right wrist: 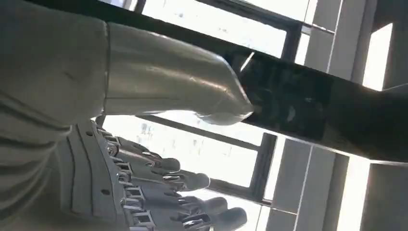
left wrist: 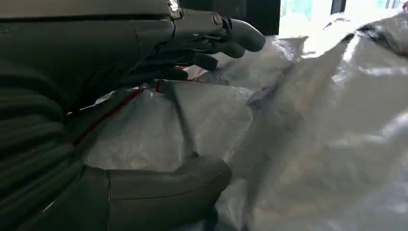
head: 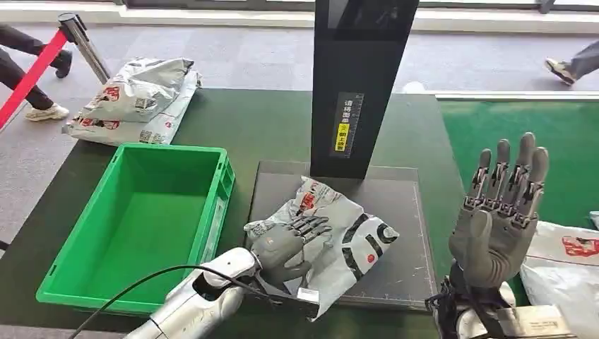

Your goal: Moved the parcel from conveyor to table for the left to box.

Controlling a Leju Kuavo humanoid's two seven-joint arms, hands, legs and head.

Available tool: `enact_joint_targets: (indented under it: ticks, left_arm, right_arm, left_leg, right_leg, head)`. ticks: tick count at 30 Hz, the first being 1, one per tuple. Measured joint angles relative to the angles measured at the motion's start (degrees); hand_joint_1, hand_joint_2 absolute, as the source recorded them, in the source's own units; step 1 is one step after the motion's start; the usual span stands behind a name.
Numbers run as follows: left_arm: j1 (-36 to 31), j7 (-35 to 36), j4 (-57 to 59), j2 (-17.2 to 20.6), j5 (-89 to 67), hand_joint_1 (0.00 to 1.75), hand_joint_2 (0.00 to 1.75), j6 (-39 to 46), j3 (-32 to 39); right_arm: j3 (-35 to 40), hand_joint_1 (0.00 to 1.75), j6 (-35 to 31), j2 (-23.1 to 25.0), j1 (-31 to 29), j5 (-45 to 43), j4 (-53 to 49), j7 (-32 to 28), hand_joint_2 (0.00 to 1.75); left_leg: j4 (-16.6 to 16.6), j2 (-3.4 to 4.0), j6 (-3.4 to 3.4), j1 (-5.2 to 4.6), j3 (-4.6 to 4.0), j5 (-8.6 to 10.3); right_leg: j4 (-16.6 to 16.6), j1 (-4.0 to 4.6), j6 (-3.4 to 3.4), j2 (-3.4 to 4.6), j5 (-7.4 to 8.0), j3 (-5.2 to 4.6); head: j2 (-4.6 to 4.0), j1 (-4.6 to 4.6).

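Grey parcel point(head: 332, 236) lies on the dark mat point(head: 402, 212) on the bench point(head: 268, 120) beside the green crate point(head: 106, 282), left hand point(head: 282, 247) open on it; right hand point(head: 498, 212) raised, fingers apart, holding nothing.

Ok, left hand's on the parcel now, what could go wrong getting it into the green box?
The left hand is still open on the parcel, and the loose, glossy bag could slip or sag out when lifted. A drooping bag may snag on the green box rim beside it. The black scanner post stands close behind, so a high swing might clip it.
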Motion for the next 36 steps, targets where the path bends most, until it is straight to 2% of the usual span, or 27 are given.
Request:
enact_joint_targets:
  ticks: [1,2,7,12,21,30,36]
  left_arm:
    - [-0.73,0.44,1.53,-0.09,0.0,0.0,1.75,-0.59,-0.41]
    - [-1.43,0.81,3.23,-0.13,-0.11,1.75,1.75,-1.14,-0.79]
    - [-3.97,-1.82,9.85,-0.79,1.31,1.75,1.75,-2.27,-1.94]
    - [-4.4,-4.11,10.68,-0.81,2.62,1.75,1.75,-1.75,-2.01]
    - [0.15,-6.34,-0.15,0.37,4.28,1.75,1.75,6.75,-0.39]
    - [3.05,-6.65,-5.82,1.38,4.33,1.75,1.75,8.03,0.94]
    - [5.93,-5.67,-11.68,1.55,1.38,1.75,1.75,14.68,2.32]
  right_arm:
    - [0.0,0.0,0.0,0.11,-0.13,0.0,0.0,0.04,1.75]
    - [0.0,0.0,0.0,0.15,-0.24,0.04,0.0,0.15,1.75]
    - [0.0,0.0,0.0,0.26,-1.22,0.17,0.28,0.37,1.75]
    - [-0.02,0.0,-0.02,0.26,-1.31,-0.37,0.48,0.85,1.75]
    - [-1.05,0.0,1.11,0.57,2.13,-0.94,-1.35,0.15,1.75]
    - [-1.73,0.0,1.57,1.05,3.14,-0.85,-2.05,-0.02,1.75]
    - [-2.42,0.0,2.71,1.51,4.71,-0.85,-3.01,-0.59,1.75]
  left_leg:
    - [0.0,0.0,0.0,0.0,0.0,0.0]
    - [-0.01,0.0,0.0,0.0,0.01,0.0]
    - [-0.03,0.0,0.0,0.0,0.25,0.0]
    - [-0.03,0.01,-0.01,0.0,0.41,0.0]
    - [-0.04,0.01,-0.03,0.0,0.35,-0.02]
    - [-0.04,0.01,-0.02,0.01,0.26,-0.02]
    - [-0.03,0.01,-0.01,0.0,0.23,-0.03]
  right_leg:
    - [0.0,0.01,0.0,-0.01,0.0,0.02]
    - [0.0,0.01,0.0,-0.02,0.0,0.03]
    - [0.0,0.03,0.0,-0.02,0.0,0.26]
    - [0.0,0.08,0.0,-0.02,0.0,0.42]
    - [0.03,0.12,-0.05,-0.01,-0.05,0.33]
    - [0.02,0.06,-0.04,-0.01,-0.05,0.25]
    - [0.01,0.04,-0.03,-0.01,-0.06,0.24]
  head:
    - [0.0,0.04]
    - [0.0,0.0]
    - [0.0,0.0]
    - [0.0,0.02]
    - [0.0,0.02]
    - [0.0,0.02]
    - [0.0,0.02]
